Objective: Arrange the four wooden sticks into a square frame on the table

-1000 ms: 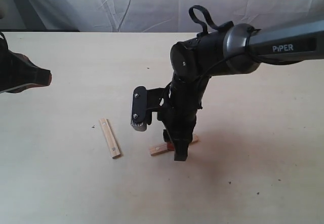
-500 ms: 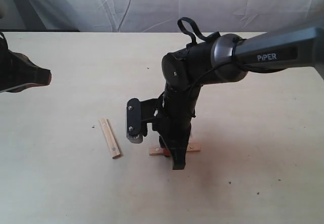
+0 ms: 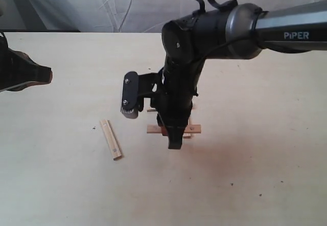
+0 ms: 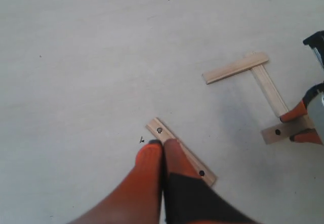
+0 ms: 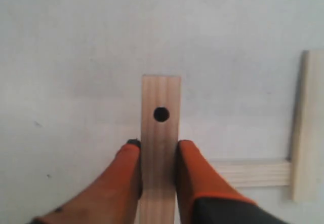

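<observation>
My right gripper (image 3: 172,134) is shut on a wooden stick (image 3: 191,129), which lies level across the exterior view. In the right wrist view that stick (image 5: 160,97), with one dark dot, sits between the orange fingertips (image 5: 130,155). Just beyond it two more sticks (image 5: 255,173) (image 5: 305,127) lie on the table in an L. The left wrist view shows the same pair (image 4: 235,67) (image 4: 270,90). The fourth stick (image 3: 111,139), with two dots, lies alone to the left. My left gripper (image 3: 43,75) is shut and empty, far left, well away from it.
The pale table (image 3: 245,185) carries only the sticks and a few dark specks (image 3: 94,128). A white cloth backdrop (image 3: 102,6) hangs behind the far edge. The right arm's black wrist camera block (image 3: 131,95) juts out to the left of its gripper.
The right gripper has carried its stick away from the front of the table towards the two laid sticks and turned it from slanted to level. The left gripper and loose stick stayed still.
</observation>
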